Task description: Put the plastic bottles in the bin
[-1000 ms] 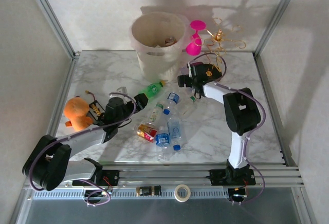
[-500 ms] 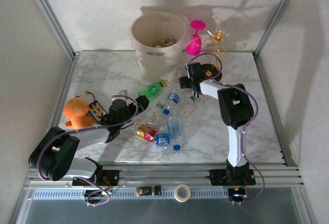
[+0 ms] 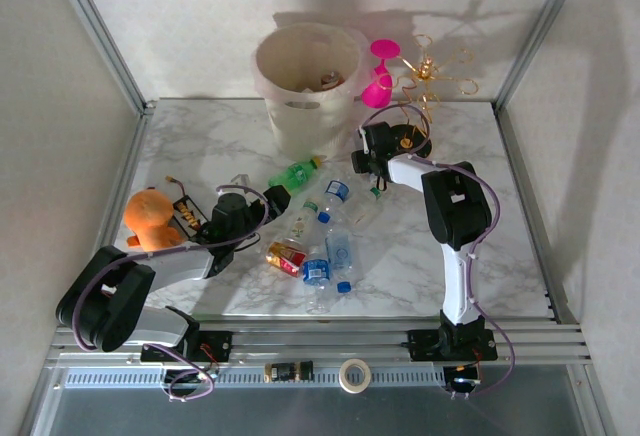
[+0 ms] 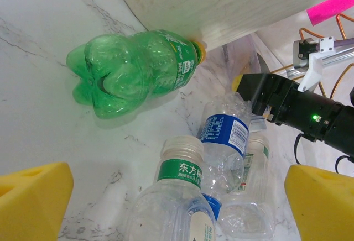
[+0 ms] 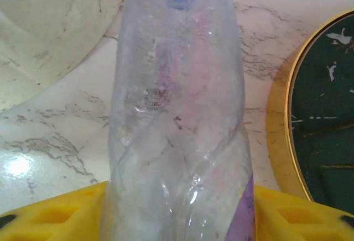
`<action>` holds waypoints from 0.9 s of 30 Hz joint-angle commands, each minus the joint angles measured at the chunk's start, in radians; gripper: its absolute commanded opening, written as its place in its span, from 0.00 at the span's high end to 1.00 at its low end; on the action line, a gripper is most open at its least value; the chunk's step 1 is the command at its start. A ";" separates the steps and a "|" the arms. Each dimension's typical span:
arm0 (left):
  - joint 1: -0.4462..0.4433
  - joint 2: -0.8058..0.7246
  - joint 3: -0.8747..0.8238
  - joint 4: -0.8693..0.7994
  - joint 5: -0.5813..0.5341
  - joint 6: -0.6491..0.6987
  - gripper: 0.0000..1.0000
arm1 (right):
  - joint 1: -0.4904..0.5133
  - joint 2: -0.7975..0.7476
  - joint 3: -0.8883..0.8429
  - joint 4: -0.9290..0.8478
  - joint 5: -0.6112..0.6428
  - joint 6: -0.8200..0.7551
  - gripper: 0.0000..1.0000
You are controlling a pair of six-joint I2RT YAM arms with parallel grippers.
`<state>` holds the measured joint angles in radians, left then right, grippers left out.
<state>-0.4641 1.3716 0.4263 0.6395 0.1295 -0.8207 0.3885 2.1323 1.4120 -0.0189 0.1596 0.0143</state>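
The marble surface (image 3: pixel 200 136) carried the bin (image 3: pixel 305 106), upright at its far edge. Near the middle lay a loose heap of bottles (image 3: pixel 325 251), all on their sides and pointing various ways. The green bottle (image 4: pixel 133 72) lay on its side just before the bin, with its long axis slanting toward it, its cap at the bin's wall and its base toward the left jaws. Those stood wide apart and held nothing. The right jaws, by the bin's foot, were closing on a clear bottle (image 5: pixel 177 130). Its long axis pointed straight out from the wrist, between the bin and a gold-rimmed disc (image 5: pixel 321 114).
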 commanded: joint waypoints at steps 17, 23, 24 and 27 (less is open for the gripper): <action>-0.017 -0.018 0.000 0.037 -0.041 0.045 0.05 | -0.006 -0.345 -0.314 0.060 -0.074 -0.010 0.52; -0.015 -0.022 0.015 0.026 -0.060 0.066 0.05 | -0.006 -0.505 -0.422 0.063 -0.114 0.002 0.52; -0.014 -0.021 0.021 0.022 -0.060 0.069 0.05 | -0.005 -0.535 -0.439 0.062 -0.126 0.007 0.52; -0.009 -0.012 0.042 0.014 -0.056 0.081 0.05 | -0.005 -0.630 -0.483 0.060 -0.168 0.027 0.52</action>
<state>-0.4725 1.3678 0.4328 0.6533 0.0952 -0.7712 0.3885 1.5826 0.9600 0.0254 0.0437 0.0181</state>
